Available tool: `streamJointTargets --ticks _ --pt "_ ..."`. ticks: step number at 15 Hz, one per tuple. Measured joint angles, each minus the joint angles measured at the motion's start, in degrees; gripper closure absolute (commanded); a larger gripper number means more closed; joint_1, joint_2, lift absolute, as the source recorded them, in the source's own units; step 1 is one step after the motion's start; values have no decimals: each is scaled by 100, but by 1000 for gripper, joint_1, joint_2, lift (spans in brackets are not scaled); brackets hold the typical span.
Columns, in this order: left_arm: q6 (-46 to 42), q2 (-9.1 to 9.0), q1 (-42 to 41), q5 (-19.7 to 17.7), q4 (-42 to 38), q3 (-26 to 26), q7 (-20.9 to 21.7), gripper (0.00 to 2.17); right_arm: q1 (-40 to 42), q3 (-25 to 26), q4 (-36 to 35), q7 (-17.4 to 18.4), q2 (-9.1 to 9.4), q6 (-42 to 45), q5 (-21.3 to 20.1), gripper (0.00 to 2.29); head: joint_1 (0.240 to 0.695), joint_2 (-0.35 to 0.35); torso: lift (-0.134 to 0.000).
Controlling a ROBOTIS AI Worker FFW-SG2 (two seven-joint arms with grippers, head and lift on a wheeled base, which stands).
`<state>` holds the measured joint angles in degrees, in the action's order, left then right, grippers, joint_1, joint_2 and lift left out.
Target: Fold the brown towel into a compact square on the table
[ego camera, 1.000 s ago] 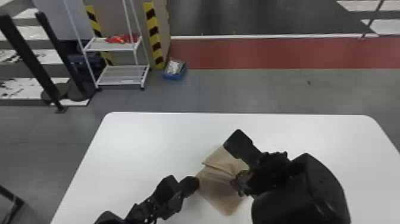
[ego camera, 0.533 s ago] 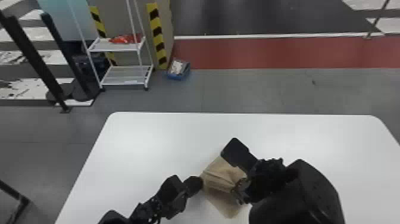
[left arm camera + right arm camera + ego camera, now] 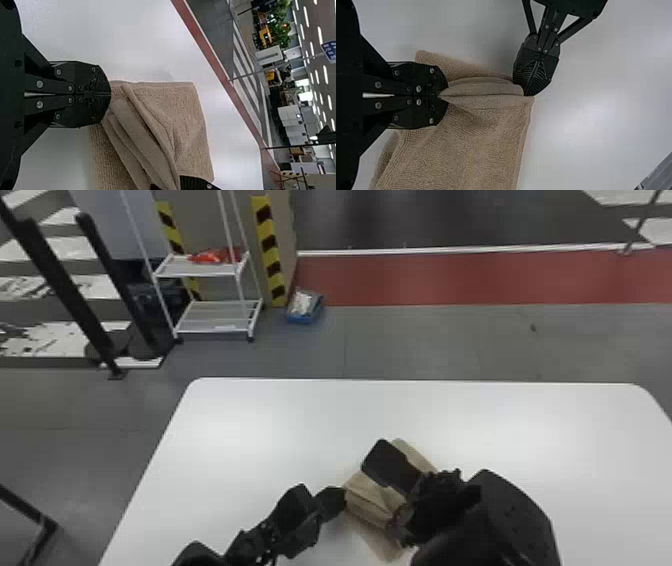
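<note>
Brown towel [image 3: 466, 150]: nubbly weave, rounded layered folds, on white table [image 3: 300, 420].

- Towel [image 3: 367, 496]: brown, rough-textured, partly folded in layers.
- Its middle gathers into a ridge of soft parallel folds, pinched at both ends, with flatter cloth on the far and near sides.
- It lies skewed on the white table [image 3: 280, 425], well apart from the far edge.

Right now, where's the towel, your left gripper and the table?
Towel [image 3: 188, 114]: left wrist view, its flat part.
Left gripper [image 3: 109, 94]: left wrist view, between the fingertips.
Table [image 3: 300, 415]: head view, bare white top.
</note>
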<state>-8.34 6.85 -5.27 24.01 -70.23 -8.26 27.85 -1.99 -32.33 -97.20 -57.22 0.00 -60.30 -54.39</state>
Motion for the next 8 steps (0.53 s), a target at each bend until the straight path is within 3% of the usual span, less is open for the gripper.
streamJointTargets --ticks 1,3,5,8 --pt "2 0 0 0 -4 0 1 1760 0 -6 6 3 0 -8 3 826 695 103 0" --pt "5 0 -1 0 -10 0 13 1760 8 -7 -5 20 0 -28 15 826 695 102 0" --pt "5 0 -11 -1 -20 0 19 1760 24 -1 -37 65 0 -34 31 549 695 101 0" --pt "5 0 -25 0 -26 0 19 1760 53 19 -95 130 0 -32 158 539 695 106 0"
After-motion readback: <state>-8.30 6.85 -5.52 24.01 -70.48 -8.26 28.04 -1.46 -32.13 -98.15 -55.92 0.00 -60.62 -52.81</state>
